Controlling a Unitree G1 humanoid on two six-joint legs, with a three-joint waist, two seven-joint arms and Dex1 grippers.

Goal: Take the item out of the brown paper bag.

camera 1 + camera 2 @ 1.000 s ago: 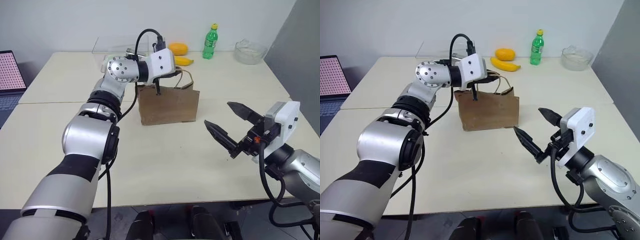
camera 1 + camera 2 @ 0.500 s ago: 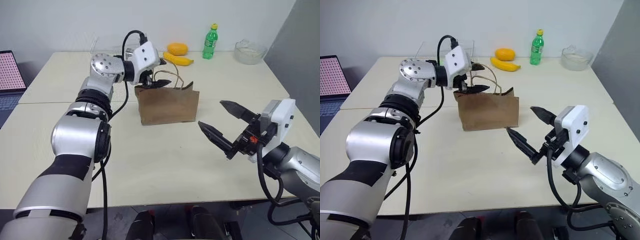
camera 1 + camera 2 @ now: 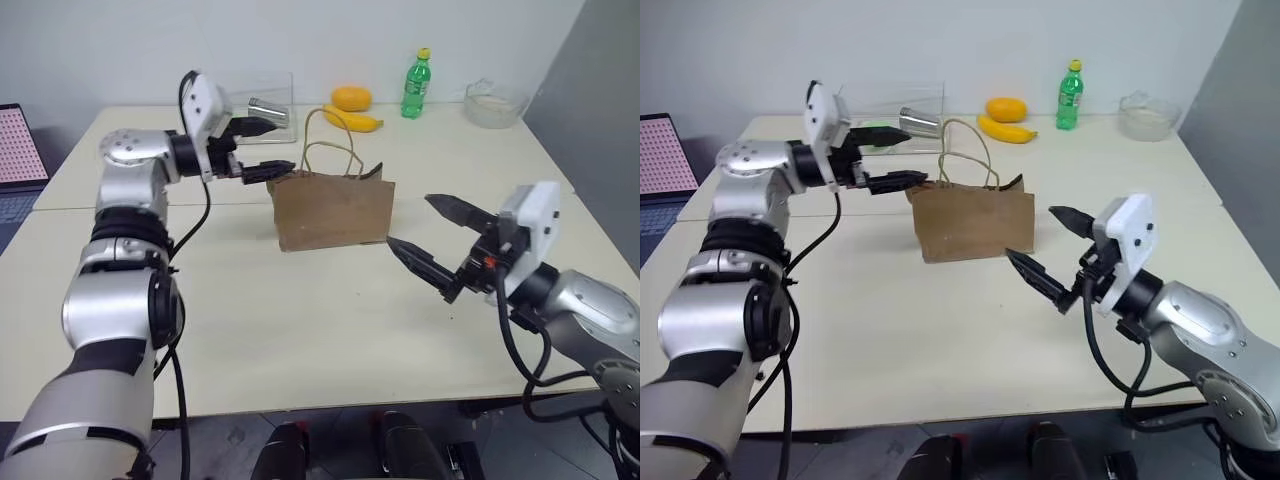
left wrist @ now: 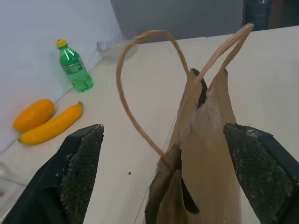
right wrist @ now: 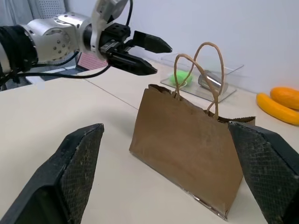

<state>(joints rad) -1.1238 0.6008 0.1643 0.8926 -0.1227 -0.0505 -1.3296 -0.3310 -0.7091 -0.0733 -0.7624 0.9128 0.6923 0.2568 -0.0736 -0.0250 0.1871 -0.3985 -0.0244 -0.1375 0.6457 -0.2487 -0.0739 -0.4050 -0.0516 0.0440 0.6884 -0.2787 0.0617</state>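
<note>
The brown paper bag [image 3: 335, 212] stands upright near the middle of the cream table [image 3: 300, 330], its creased front facing me and its two thin looped handles [image 3: 335, 145] rising above a ragged mouth. From the left wrist view I look down at the open top edge, but the inside is dark and folded, so I cannot tell whether anything is in there.

My left gripper [image 3: 272, 148] hangs just beside the bag's upper left corner, level with the handles, pointing toward the bag. Its two black fingers are spread wide with nothing between them, the lower tip close to the bag's rim; whether it touches the paper I cannot tell.

My right gripper [image 3: 430, 232] sits on the other side, near the bag's lower right corner and apart from it, pointing toward the bag. Its fingers are also spread wide and empty.

Behind the bag lies a clear tray [image 3: 262, 102] holding a metal can [image 3: 268, 107] on its side and something green [image 5: 180, 79]. Farther back are a banana [image 3: 354, 120], an orange fruit [image 3: 352, 98] just behind it, a green plastic bottle [image 3: 417, 85] with a yellow cap, and a clear glass bowl [image 3: 492, 102] toward the far right corner. A laptop screen [image 3: 20, 143] shows at the far left.
</note>
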